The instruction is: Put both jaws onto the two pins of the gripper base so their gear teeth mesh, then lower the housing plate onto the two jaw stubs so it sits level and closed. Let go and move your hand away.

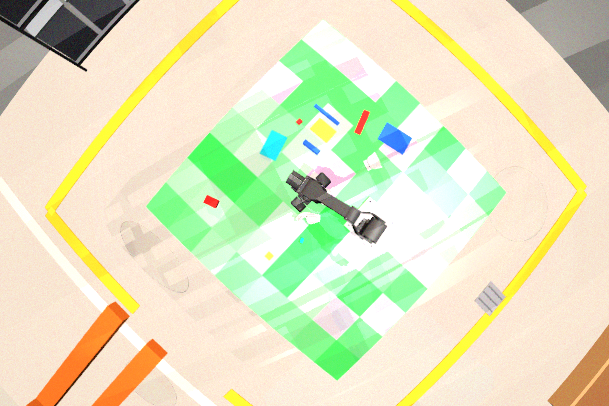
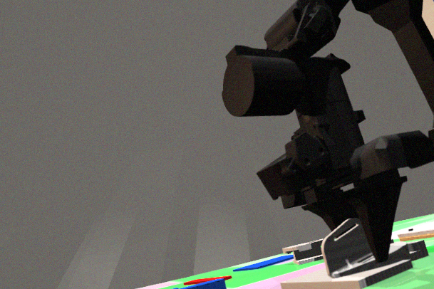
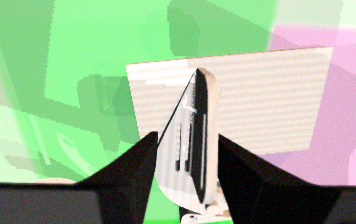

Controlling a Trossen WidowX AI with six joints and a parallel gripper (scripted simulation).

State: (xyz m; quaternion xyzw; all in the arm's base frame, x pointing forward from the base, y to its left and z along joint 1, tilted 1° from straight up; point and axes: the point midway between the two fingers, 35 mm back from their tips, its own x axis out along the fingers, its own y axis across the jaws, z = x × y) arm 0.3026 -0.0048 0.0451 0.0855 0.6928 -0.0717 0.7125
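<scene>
1. Green-and-white checkered mat [image 1: 230, 172] [image 2: 422, 268] [image 3: 100, 30] lying on pale floor [image 1: 80, 260]; landmark.
2. Yellow line [image 1: 125, 110] running around mat, with gaps.
3. Orange beams [image 1: 82, 350] standing off mat's lower-left side, top view.
4. Black-framed rack [image 1: 55, 49] sitting beyond mat, upper left.
5. Grey wall [image 2: 110, 107] rising behind mat; pale light streaks crossing both.
</scene>
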